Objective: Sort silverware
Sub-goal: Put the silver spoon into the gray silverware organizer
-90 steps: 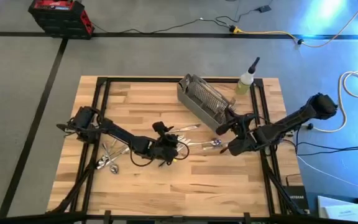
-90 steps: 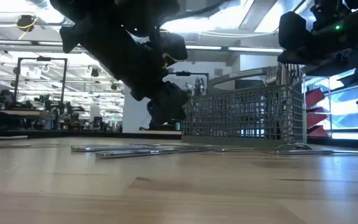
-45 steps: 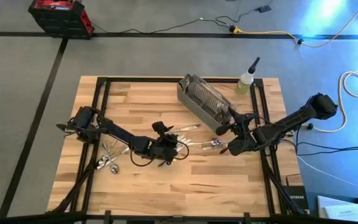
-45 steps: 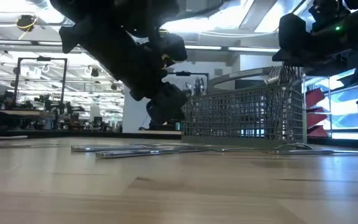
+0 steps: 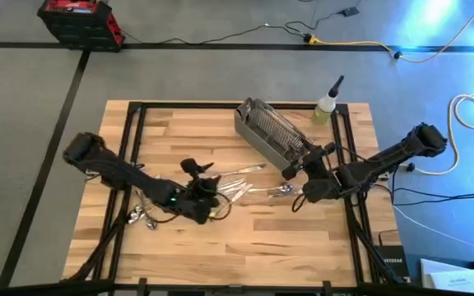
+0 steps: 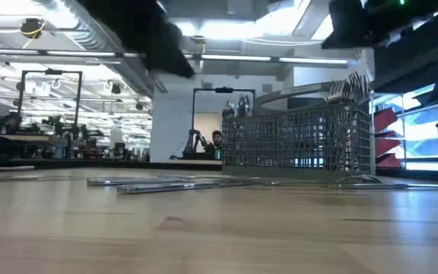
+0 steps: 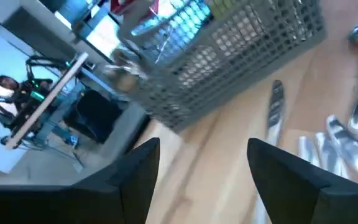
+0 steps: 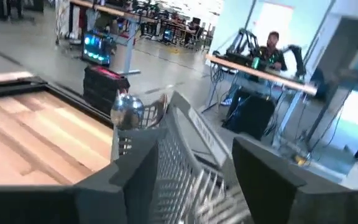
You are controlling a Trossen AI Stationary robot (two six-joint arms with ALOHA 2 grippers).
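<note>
My left gripper (image 5: 206,197) hangs with fingers (image 7: 289,169) spread and empty above loose silverware (image 5: 241,187) on the table (image 5: 278,238). My right gripper (image 5: 296,168), fingers apart and empty, sits beside the mesh basket (image 5: 271,131) holding more pieces.

Butcher-block table (image 5: 220,255) with silverware and a basket on it

From my station I saw the wooden table carrying a gray mesh basket (image 5: 268,131) near its far edge, right of centre, and a squeeze bottle (image 5: 327,105) by the far right corner. Loose silverware (image 5: 249,185) lay across the table's middle, with another small cluster of spoons (image 5: 142,212) toward the left edge.
</note>
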